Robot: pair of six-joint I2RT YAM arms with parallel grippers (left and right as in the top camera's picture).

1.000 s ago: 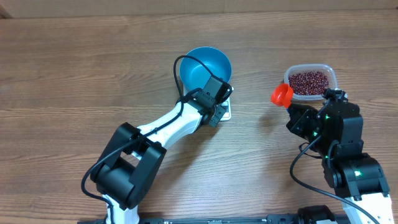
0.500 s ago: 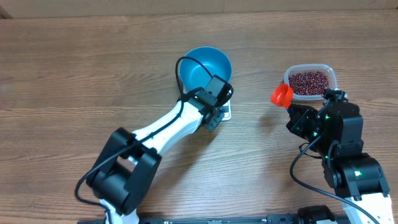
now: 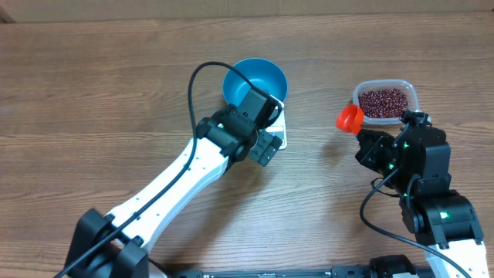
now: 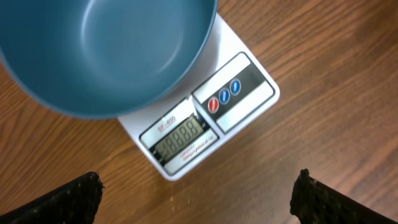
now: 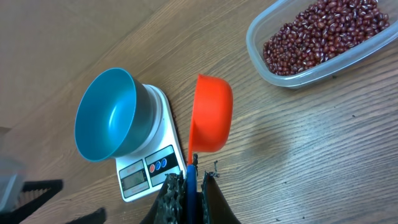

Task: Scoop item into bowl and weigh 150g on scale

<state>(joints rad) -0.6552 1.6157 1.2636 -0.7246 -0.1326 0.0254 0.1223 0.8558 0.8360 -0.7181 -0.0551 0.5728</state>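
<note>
The left gripper (image 4: 199, 198) is hanging wide open over the bowl (image 4: 106, 50) on the scale (image 4: 233, 93), while the right gripper (image 5: 186, 186) is clamping the empty scoop (image 5: 210, 115), probably needing to dip into the beans (image 5: 323, 31) next.

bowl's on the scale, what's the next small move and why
Probably swing the orange scoop in the right gripper to the tub and dip it into the beans: the scoop is empty, the blue bowl sits empty on the scale, and the left gripper is open, clear.

Open table (image 5: 298, 149) between scale (image 5: 155, 165) and tub (image 5: 295, 79), scoop (image 5: 211, 115) intruding
</note>
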